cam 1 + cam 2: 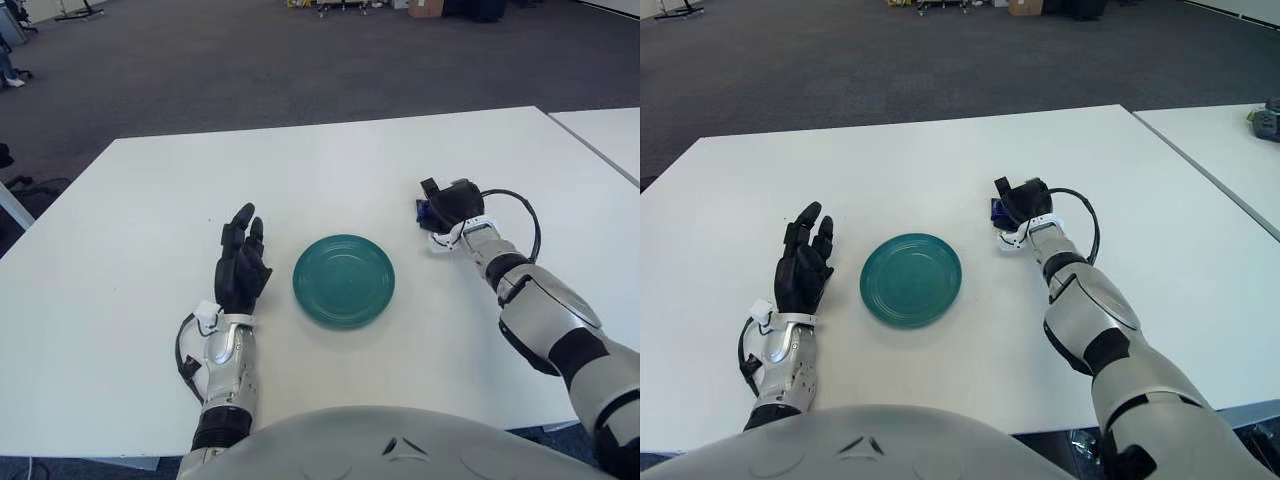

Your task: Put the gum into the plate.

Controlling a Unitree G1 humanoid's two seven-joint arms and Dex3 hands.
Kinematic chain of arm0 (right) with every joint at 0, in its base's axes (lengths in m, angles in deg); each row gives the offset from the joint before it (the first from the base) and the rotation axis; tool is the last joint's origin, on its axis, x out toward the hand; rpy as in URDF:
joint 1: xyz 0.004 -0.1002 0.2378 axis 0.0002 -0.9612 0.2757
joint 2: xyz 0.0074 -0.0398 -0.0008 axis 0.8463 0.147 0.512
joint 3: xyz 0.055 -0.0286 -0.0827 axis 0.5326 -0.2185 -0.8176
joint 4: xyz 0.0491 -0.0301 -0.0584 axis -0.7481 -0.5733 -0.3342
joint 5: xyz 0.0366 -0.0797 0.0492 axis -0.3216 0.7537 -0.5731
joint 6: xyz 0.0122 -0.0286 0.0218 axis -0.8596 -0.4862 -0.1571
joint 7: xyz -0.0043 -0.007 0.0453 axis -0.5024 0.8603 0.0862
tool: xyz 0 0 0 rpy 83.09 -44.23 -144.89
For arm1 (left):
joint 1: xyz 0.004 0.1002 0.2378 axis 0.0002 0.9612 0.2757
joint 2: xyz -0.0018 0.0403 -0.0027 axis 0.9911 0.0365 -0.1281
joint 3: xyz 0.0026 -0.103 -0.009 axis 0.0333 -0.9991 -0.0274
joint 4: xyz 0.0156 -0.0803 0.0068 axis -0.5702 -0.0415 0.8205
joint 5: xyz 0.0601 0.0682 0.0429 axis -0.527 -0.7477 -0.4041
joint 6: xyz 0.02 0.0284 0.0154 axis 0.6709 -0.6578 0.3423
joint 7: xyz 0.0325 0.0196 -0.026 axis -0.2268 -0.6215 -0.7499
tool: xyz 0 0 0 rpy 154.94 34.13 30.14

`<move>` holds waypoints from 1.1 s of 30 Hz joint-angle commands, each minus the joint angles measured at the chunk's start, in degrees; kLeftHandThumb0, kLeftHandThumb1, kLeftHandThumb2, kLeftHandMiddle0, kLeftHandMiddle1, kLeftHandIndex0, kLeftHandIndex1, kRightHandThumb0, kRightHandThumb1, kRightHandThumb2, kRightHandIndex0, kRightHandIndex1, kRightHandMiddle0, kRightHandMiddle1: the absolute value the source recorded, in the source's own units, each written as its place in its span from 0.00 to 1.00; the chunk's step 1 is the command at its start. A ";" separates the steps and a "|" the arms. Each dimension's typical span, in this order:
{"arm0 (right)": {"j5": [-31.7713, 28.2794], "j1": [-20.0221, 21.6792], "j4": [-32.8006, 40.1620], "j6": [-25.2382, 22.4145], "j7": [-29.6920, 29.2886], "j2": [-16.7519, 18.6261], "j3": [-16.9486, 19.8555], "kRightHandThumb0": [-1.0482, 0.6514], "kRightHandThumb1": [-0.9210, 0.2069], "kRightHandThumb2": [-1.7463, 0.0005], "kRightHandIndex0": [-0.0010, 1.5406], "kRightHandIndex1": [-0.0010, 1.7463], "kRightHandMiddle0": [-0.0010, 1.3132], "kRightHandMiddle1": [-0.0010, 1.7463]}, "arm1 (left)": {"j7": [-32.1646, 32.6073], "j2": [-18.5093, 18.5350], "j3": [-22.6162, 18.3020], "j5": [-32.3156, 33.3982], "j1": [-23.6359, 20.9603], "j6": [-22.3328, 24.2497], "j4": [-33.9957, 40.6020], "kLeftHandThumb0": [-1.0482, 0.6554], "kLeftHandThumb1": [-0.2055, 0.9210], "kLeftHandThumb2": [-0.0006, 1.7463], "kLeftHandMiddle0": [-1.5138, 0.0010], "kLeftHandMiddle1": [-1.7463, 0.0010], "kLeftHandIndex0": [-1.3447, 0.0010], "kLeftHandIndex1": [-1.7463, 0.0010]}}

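Your right hand [447, 203] reaches forward with fingers curled around the blue gum [424, 210], held above the table [130, 230] to the right of the green plate [343, 280]. That plate holds nothing. Your left hand [240, 262] shows just left of it, fingers spread.

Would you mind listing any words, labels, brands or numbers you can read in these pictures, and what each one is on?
No text can be read.
The blue gum pack, held in the right hand, is mostly hidden by the fingers; any print on it cannot be made out.
The green plate is plain, with no marking.
The white table carries no label.
The left hand, open to the left of the plate, shows no lettering.
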 commanded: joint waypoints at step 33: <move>-9.66 -5.24 -0.01 9.41 -6.73 2.75 14.69 0.34 0.01 0.63 0.84 1.00 0.78 1.00 | 3.85 -4.77 2.26 0.48 8.04 -0.66 -1.42 0.08 1.00 0.50 0.81 0.99 1.00 0.54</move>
